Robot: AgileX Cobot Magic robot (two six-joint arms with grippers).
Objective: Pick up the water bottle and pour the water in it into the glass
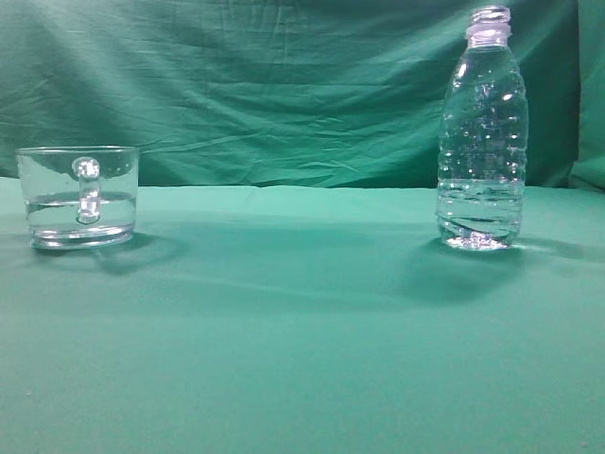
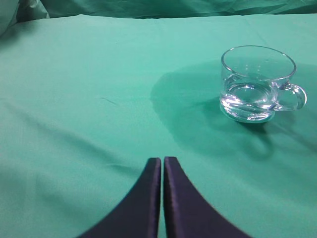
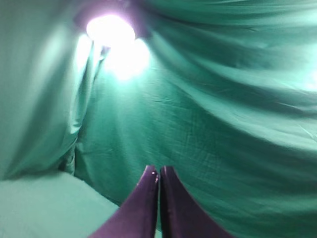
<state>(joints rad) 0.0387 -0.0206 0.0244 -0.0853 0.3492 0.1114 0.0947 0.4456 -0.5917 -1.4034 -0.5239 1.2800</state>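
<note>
The water bottle (image 1: 482, 132) stands upright on the right of the green table, uncapped, with water (image 1: 480, 213) in its lower part. The glass (image 1: 80, 196) stands at the left with its handle toward the camera and some water in it. It also shows in the left wrist view (image 2: 257, 83), ahead and to the right of my left gripper (image 2: 162, 161), which is shut and empty. My right gripper (image 3: 158, 171) is shut and empty and faces the green backdrop. The bottle is out of its view. Neither gripper shows in the exterior view.
Green cloth covers the table (image 1: 302, 331) and hangs as a backdrop (image 1: 265, 85) behind it. A bright lamp glare (image 3: 111, 29) shows in the right wrist view.
</note>
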